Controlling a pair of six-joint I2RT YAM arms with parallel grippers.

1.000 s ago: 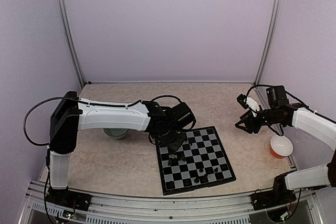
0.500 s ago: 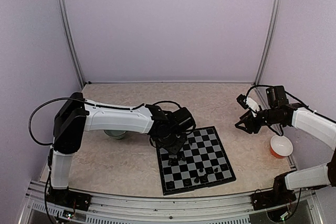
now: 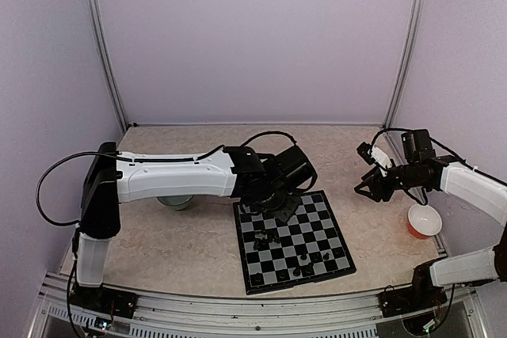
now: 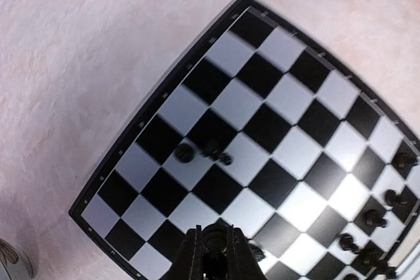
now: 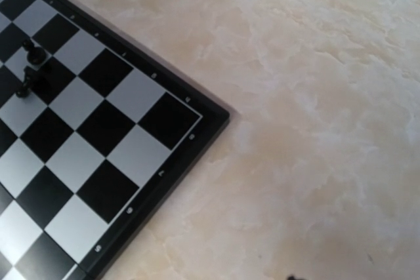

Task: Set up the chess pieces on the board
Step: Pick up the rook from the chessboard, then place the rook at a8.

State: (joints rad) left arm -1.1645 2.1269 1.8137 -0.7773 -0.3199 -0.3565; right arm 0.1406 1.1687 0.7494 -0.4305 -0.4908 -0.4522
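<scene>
Top external coverage shows the board (image 3: 313,225) lying slightly askew on the table (image 5: 315,96), just ahead of the arm bases. Only a handful of the chess pieces (image 4: 186,154) are seen on it. They are scattered singly and in loose clusters, mostly in the half toward 6 o'clock, and are not lined up in ranks. Most squares are bare, so the set-up is judged to be at an early stage, with nearly all of the placing and straightening left to do. The left gripper (image 4: 213,247) is held above the board near its 12 o'clock edge, jaws drawn narrow. Something dark sits between them, but whether a piece is gripped cannot be told. The right gripper (image 3: 371,189) is held off the board at 3 o'clock, jaws part open.
</scene>
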